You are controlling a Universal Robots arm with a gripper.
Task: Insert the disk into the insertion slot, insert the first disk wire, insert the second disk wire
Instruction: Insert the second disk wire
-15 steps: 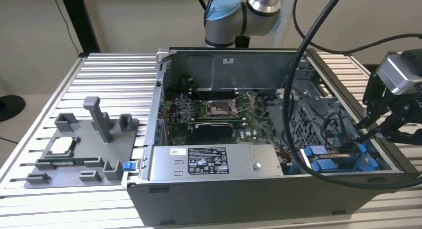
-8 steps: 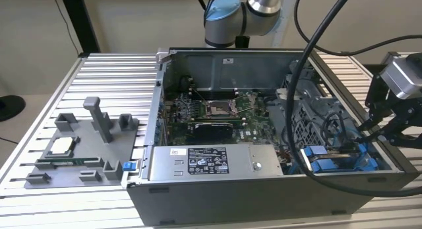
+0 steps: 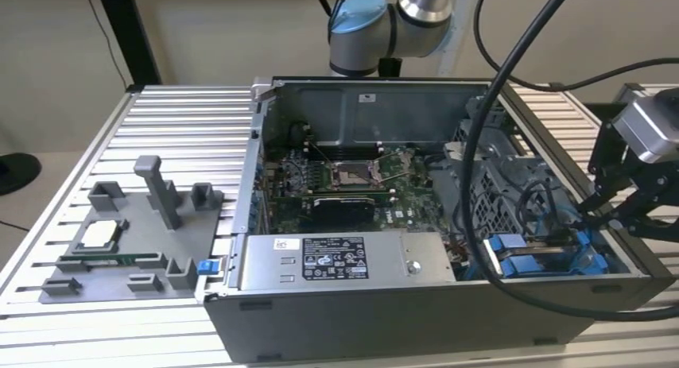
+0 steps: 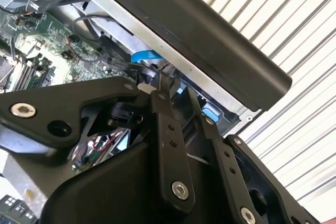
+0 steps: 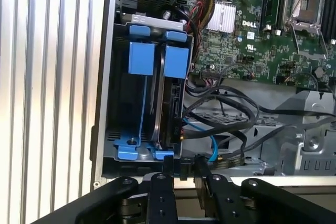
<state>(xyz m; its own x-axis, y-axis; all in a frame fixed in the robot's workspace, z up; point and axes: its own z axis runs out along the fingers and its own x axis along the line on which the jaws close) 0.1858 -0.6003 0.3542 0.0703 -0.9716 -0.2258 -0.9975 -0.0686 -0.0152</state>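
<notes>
While poised with the gripper just beside the insertion slot, disk upright inside, can't tell if clamped or parted.

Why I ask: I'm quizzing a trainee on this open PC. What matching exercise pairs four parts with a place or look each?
Things:
1. power-supply box
2. insertion slot
3. grey parts fixture
4. processor socket

Places or looks:
A. blue plastic tabs inside it
B. on the table, outside the case, at the exterior view's left
C. middle of the motherboard
D. labelled, along the case's near wall

Pairs: 1-D, 2-A, 3-B, 4-C
</notes>
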